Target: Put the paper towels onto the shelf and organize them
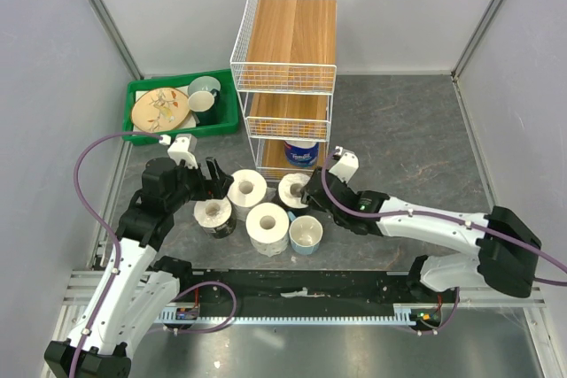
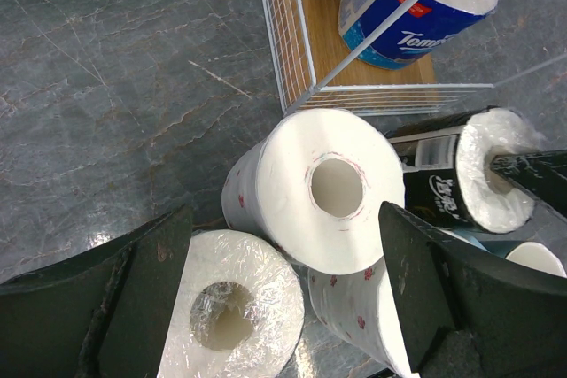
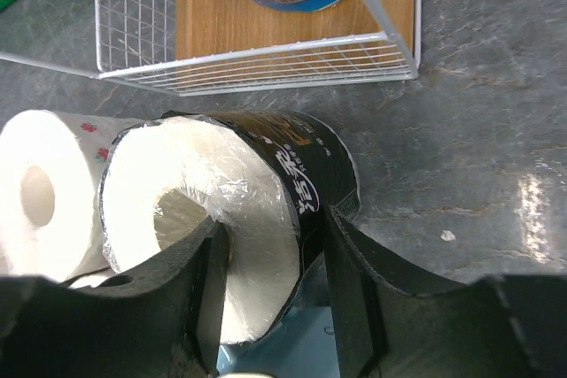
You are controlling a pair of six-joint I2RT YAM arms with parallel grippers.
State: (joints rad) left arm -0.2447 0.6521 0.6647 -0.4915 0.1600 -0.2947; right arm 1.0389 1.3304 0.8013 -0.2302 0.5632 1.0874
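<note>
About to pinch dark-wrapped roll (image 3: 297,161) through its wall with right gripper (image 3: 275,223), one finger in core, one beside wrap. Lies just at 6 o'clock of shelf (image 1: 283,77). Probably light, squashy, slick film: squeeze gently. Hangs left gripper (image 2: 283,219) wide open over plain rolls (image 2: 337,188) at 9 o'clock.

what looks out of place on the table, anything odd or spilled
One thing: a pale blue cup stands among the paper rolls in front of the shelf, while the other dishes sit in the green tray. Nothing looks spilled or torn.
</note>
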